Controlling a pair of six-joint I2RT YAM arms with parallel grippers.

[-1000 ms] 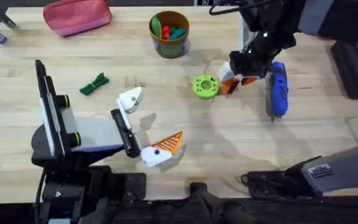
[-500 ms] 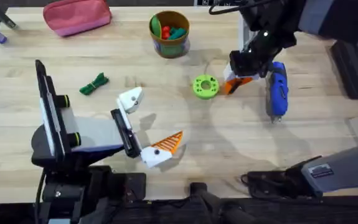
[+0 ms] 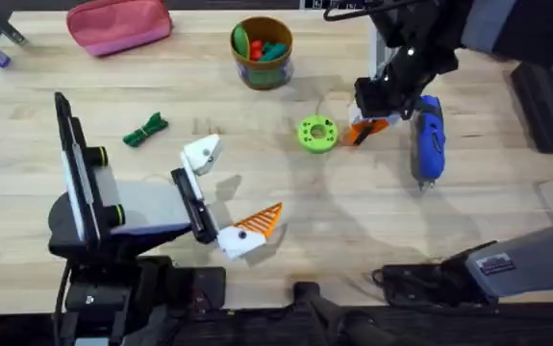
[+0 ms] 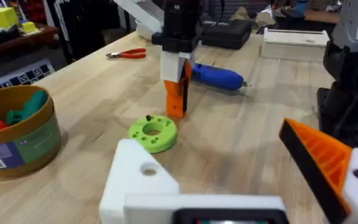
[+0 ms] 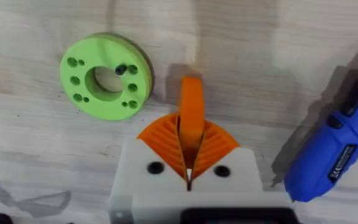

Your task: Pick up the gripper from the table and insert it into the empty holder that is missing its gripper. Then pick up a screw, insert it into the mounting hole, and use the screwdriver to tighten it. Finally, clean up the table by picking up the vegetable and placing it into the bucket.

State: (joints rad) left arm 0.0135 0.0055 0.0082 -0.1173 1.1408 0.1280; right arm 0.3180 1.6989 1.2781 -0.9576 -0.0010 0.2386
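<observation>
Gripper [image 5: 192, 112] clamped in right end effector [image 5: 190, 163]

At the bottom centre of the frame, the right gripper [image 5: 190, 146] has its orange ribbed pads [image 5: 160, 138] clamped together on the orange gripper [image 5: 192, 109], which sticks up toward the middle. A bright green ring-shaped disc [image 5: 106, 76] lies at upper left on the wooden table [image 5: 278, 50]. The blue screwdriver [image 5: 337, 149] sits at right.
</observation>
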